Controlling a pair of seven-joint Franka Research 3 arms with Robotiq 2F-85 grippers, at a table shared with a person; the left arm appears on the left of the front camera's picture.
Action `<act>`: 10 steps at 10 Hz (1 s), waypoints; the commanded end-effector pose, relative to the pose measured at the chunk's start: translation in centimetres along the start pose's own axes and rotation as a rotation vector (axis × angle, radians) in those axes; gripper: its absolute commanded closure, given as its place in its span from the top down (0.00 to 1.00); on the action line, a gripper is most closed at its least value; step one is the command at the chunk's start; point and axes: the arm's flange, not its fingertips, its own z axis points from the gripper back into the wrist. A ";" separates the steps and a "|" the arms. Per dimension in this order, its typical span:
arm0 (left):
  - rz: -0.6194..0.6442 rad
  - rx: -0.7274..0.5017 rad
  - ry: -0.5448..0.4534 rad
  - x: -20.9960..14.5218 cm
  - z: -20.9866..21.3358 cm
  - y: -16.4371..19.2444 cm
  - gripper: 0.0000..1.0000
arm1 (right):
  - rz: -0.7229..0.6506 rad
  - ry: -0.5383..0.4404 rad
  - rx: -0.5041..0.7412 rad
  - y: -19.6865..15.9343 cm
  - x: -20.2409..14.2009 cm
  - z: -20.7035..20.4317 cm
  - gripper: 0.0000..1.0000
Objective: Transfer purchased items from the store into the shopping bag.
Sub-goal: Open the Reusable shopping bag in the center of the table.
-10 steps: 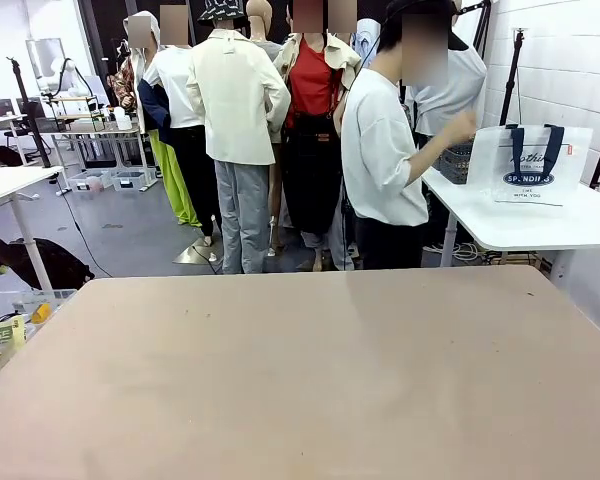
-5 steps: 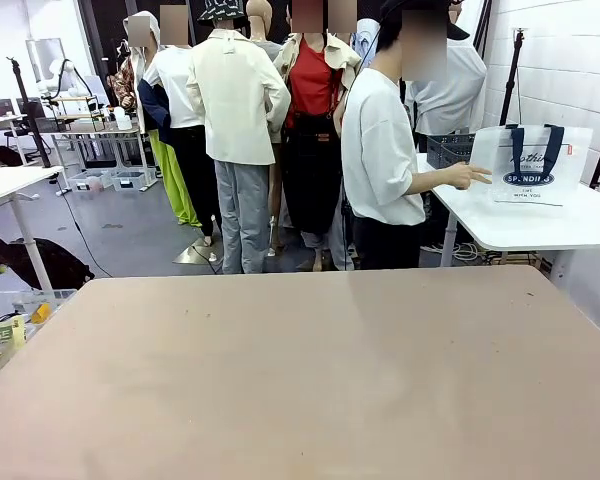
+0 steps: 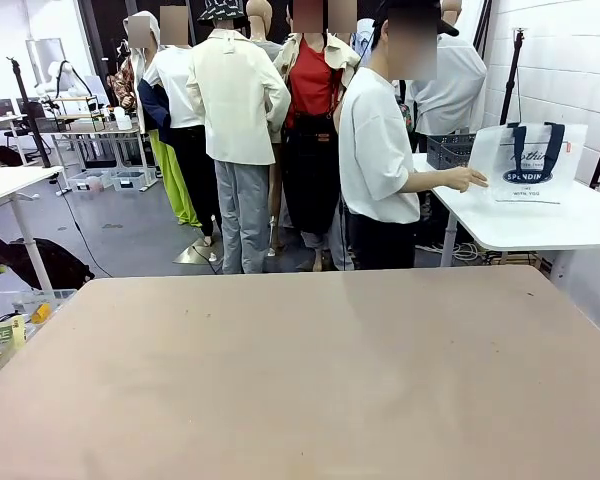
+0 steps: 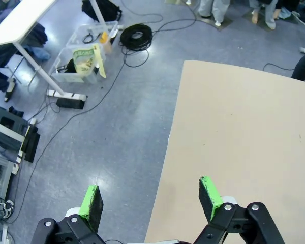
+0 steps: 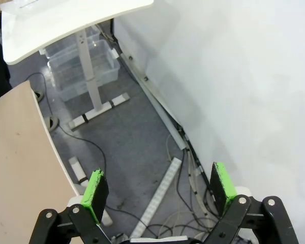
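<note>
1. Since a second ago, the person's hand (image 3: 467,179) has dropped to the left edge of the translucent whitish plastic shopping bag (image 3: 528,163) with dark blue handles.
2. The bag stands on a white side surface (image 3: 540,228). It is probably light, floppy and slippery, so the handles are the best hold.
3. Far from the bag, the left tool (image 4: 150,195) and right tool (image 5: 160,185) point downward, jaws spread, empty.

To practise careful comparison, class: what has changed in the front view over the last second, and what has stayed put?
The person's hand dropped from chest height to the white side table, beside the shopping bag's lower corner. The bag's top shifted very slightly. The tan table stayed as it was.
</note>
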 end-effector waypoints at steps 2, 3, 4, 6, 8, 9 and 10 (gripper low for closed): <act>-0.008 0.007 0.002 0.0 -0.1 -0.1 1.00 | 0.022 0.000 -0.011 0.2 -0.1 0.1 1.00; -0.008 0.007 0.002 0.0 -0.1 -0.1 1.00 | 0.022 0.000 -0.011 0.2 -0.1 0.1 1.00; -0.008 0.007 0.002 0.0 -0.1 -0.1 1.00 | 0.022 0.000 -0.011 0.2 -0.1 0.1 1.00; -0.008 0.007 0.002 0.0 -0.1 -0.1 1.00 | 0.022 0.000 -0.011 0.2 -0.1 0.1 1.00; -0.008 0.007 0.002 0.0 -0.1 -0.1 1.00 | 0.022 0.000 -0.011 0.2 -0.1 0.1 1.00; -0.008 0.007 0.002 0.0 -0.1 -0.1 1.00 | 0.022 0.000 -0.011 0.2 -0.1 0.1 1.00; -0.008 0.007 0.002 0.0 -0.1 -0.1 1.00 | 0.022 0.000 -0.011 0.2 -0.1 0.1 1.00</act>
